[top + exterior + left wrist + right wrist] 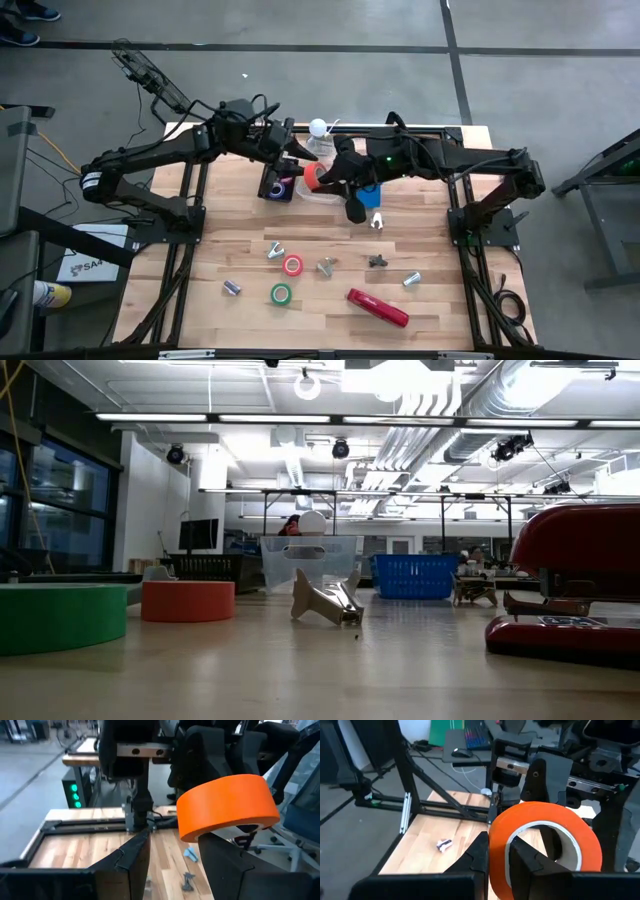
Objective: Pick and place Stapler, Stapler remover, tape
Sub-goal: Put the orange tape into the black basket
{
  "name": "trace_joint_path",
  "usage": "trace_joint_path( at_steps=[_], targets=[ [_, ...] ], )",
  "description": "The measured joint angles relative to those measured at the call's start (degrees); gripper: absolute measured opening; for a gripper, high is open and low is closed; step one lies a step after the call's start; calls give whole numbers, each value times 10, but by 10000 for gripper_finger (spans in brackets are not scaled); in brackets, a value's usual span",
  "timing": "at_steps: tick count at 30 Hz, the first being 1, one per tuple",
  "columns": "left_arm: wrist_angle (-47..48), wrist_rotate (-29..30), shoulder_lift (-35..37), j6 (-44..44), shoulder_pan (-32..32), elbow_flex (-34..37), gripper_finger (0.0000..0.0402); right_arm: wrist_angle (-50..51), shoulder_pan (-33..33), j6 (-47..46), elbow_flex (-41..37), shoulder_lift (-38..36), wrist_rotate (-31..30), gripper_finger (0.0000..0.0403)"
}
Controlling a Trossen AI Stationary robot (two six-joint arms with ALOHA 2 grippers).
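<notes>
My right gripper [325, 178] is shut on a red-orange tape roll [312, 176], held in the air over a clear bin [322, 193] at the table's far middle. My left gripper [292, 166] is open right beside the same roll [227, 807], which shows above one of its fingertips. A purple roll [281, 186] lies in a black tray [270, 190]. A second red-orange roll [292, 265], a green roll [280, 294] and the red stapler [378, 307] lie flat on the table near its front. Several staple removers [326, 266] lie among them. My right gripper holds the roll's wall [496, 851] with one finger [527, 855] inside the pale core and one [476, 854] outside. The roll stands on edge, lifted clear of the table. Whether my left gripper's finger [220, 857] touches the roll, I cannot tell.
The two arms meet close together over the far middle. The stapler [575, 590], the green roll [60, 616], the red-orange roll [187, 601] and a staple remover [326, 600] lie on the front half. A white ball [318, 127] stands behind the bin.
</notes>
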State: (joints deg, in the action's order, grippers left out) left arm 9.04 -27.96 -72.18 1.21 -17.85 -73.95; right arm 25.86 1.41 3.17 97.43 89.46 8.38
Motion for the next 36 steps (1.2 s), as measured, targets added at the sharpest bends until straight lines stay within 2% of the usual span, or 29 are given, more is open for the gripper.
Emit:
trace_joint_path(
  at_steps=[5, 15, 27, 36],
  targets=[
    [-43, 0, 0, 0, 0, 0, 161, -25, 0, -11, 0, -5, 2, 31],
    [-123, -30, 1, 18, 0, 0, 161, -78, 0, -25, 1, -5, 45, 31],
    [-175, -55, 3, 13, 0, 0, 161, -111, 0, -31, 0, -24, 88, 31],
    [-199, -34, 3, 14, 11, 0, 161, -129, 0, -43, 0, -26, 82, 31]
  ],
)
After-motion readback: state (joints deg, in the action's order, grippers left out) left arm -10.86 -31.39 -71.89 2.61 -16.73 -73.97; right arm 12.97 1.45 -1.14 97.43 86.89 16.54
